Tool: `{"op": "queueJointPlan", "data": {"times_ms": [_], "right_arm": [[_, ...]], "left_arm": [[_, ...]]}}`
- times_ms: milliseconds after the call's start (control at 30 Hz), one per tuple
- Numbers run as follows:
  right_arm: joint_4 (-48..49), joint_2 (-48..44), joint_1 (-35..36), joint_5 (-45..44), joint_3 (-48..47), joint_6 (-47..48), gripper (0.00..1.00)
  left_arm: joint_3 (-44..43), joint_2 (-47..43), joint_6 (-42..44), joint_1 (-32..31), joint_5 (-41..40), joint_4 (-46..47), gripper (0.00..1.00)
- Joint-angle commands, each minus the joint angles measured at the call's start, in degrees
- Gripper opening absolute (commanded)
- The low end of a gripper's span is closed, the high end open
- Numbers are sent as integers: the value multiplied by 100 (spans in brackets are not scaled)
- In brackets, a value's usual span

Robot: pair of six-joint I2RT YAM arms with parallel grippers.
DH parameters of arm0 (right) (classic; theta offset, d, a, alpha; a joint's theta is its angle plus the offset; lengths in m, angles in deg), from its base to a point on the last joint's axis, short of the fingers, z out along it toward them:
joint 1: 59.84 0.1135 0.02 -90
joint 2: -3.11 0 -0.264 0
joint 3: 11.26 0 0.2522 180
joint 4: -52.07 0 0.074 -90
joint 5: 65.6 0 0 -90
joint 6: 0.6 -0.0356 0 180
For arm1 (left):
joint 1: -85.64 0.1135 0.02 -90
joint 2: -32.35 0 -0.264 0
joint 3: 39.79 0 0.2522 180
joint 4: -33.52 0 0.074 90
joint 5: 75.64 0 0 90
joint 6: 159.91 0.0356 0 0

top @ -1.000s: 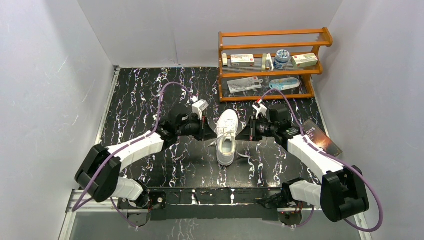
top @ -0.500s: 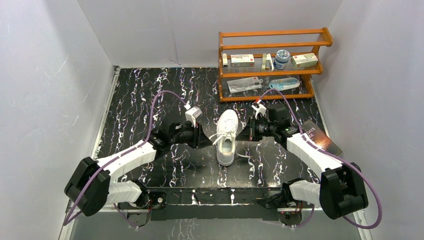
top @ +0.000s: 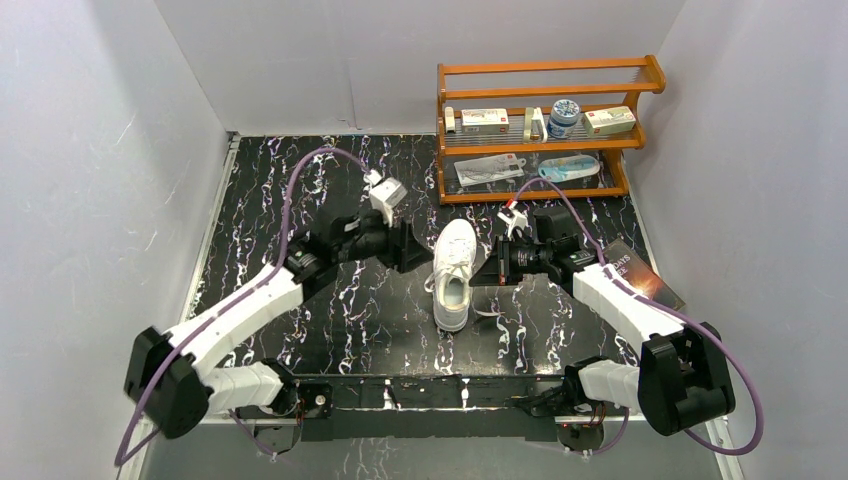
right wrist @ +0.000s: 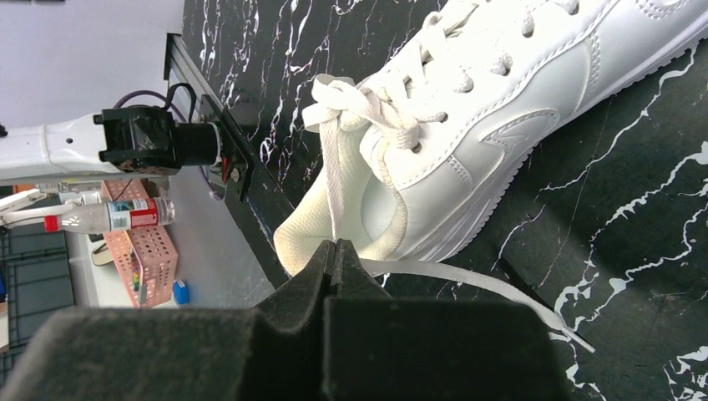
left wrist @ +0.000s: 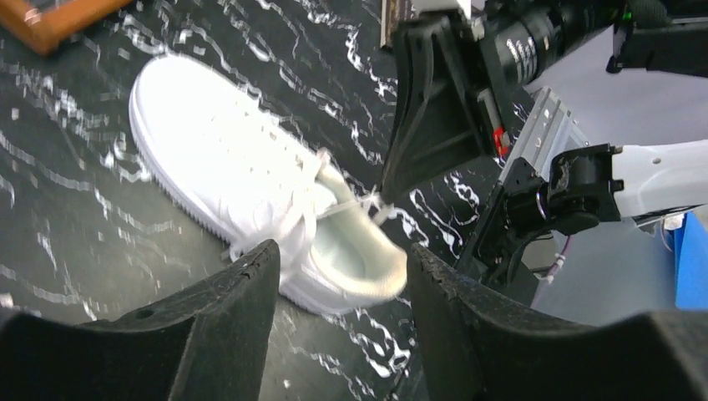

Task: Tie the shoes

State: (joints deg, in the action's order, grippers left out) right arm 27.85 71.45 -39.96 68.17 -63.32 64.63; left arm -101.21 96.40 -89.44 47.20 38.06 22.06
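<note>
White low-top sneaker [top: 454, 272], apparently half-knotted.
Right gripper [right wrist: 334, 248], 3 o'clock, clamped on thin white lace [right wrist: 337, 188]; left gripper [left wrist: 338, 261], 9 o'clock, jaws wide, holding nothing.

Top camera overhead, near side, looking down; wrist cameras close, low, opposite sides; all share sneaker [top: 452, 275].
</note>
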Motion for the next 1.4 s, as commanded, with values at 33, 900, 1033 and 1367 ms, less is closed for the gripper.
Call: {"op": "queueJointPlan", "data": {"times_ms": [33, 900, 1033, 1367], "right_arm": [[-31, 11, -10, 219, -357, 132, 0], [40, -156, -9, 144, -283, -150, 0], [57, -162, -10, 149, -275, -172, 0], [219, -143, -9, 148, -235, -306, 0]], "left_arm": [[-842, 1379, 770, 16, 854, 118, 51], [-1263, 3234, 460, -29, 1711, 1508, 39], [-1379, 3363, 477, -29, 1751, 1417, 31], [-1516, 3408, 660, -32, 1592, 1194, 9]]}}
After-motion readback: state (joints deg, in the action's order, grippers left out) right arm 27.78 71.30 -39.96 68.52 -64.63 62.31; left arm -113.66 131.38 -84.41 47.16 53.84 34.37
